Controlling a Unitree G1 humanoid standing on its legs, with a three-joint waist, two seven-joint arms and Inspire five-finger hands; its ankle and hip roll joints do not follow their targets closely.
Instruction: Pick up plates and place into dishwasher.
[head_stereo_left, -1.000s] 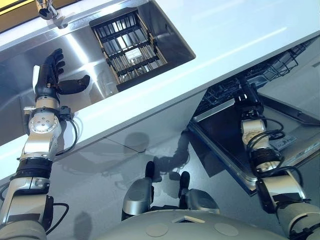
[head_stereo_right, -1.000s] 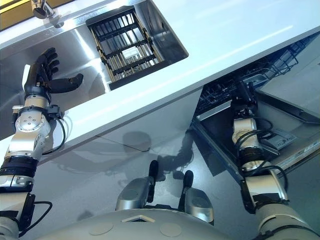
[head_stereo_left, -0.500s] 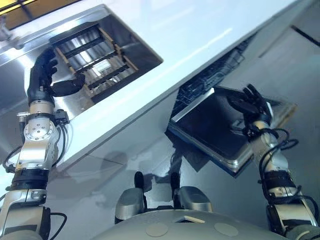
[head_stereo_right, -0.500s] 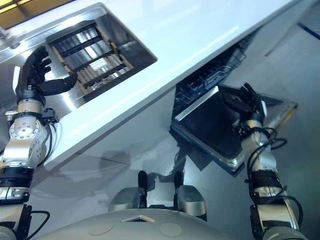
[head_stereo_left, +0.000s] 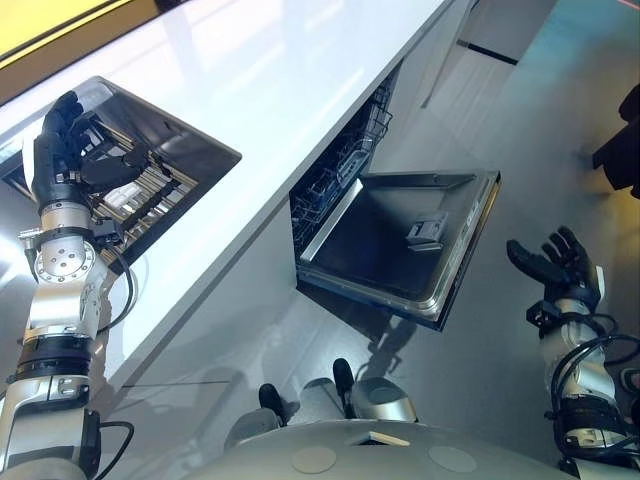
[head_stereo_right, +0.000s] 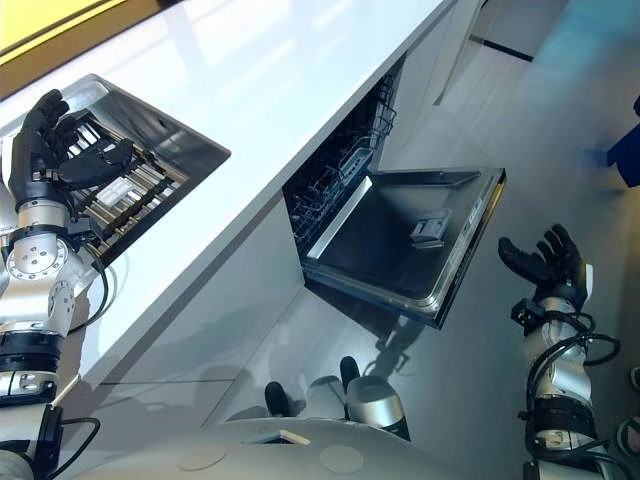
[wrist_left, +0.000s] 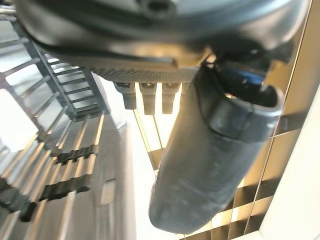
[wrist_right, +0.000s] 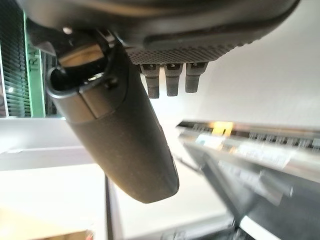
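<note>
My left hand (head_stereo_left: 62, 150) hovers open and empty over the black slatted dish rack (head_stereo_left: 150, 190) that lies in the steel sink (head_stereo_left: 205, 150). Something pale (head_stereo_left: 118, 200) shows between the rack's bars; I cannot tell whether it is a plate. In the left wrist view the thumb (wrist_left: 215, 150) stands out to the right of the rack (wrist_left: 60, 155). The dishwasher's door (head_stereo_left: 395, 240) is let down flat, and its wire basket (head_stereo_left: 335, 170) shows inside under the counter. My right hand (head_stereo_left: 560, 268) is open and empty over the floor, to the right of the door and apart from it.
A long white counter (head_stereo_left: 260, 80) runs diagonally above the dishwasher. The open door juts out over the grey floor (head_stereo_left: 520, 120). A dark object (head_stereo_left: 622, 140) stands at the right edge. In the right wrist view the door's rim (wrist_right: 250, 145) shows past the thumb.
The whole view has swung along the counter. My right hand has come off the dishwasher door and moved out over the floor to its right. The left hand has come over the sink rack from the bare basin beside it.
</note>
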